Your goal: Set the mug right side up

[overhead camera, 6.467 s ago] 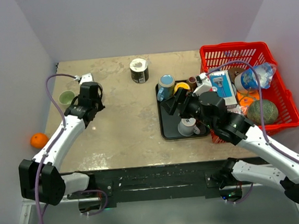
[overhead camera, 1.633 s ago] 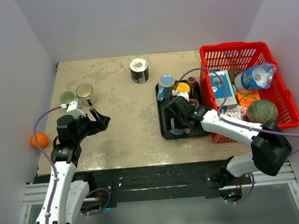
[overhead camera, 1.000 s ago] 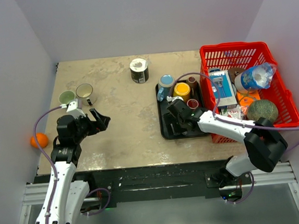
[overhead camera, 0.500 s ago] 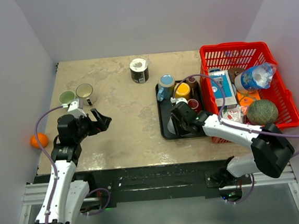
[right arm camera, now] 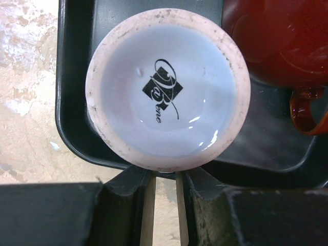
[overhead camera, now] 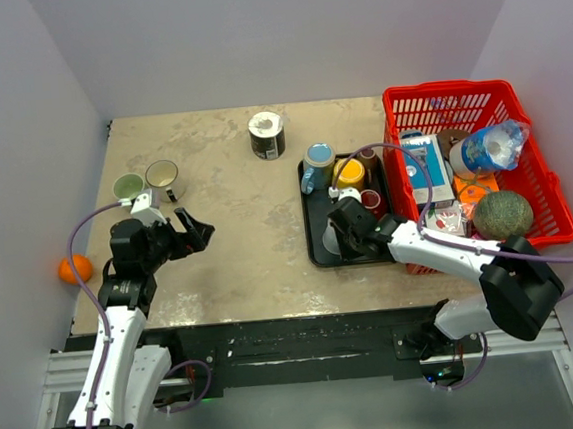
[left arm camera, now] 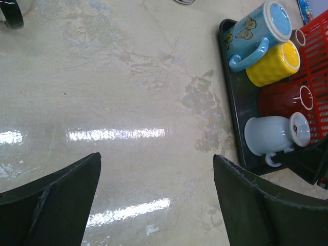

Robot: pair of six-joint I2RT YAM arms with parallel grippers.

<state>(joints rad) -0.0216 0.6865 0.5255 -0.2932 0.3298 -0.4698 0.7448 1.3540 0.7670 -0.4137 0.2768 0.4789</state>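
Big tan table. Red basket on its right side, full of things. Black tray just beside the basket, with mugs inside. Left gripper up over the table, well away from the tray, spread wide. Right gripper low at the tray's near edge, pinched on the white mug by its handle. Upside down, bottom up, in the tray's near left corner.

Tabletop beige, marbled, glossy; two light streaks on it just ahead of left claw. Plain pale walls on 3 sides: back wall well beyond the claw, left wall to its outer side. Black rail along near edge, behind it.
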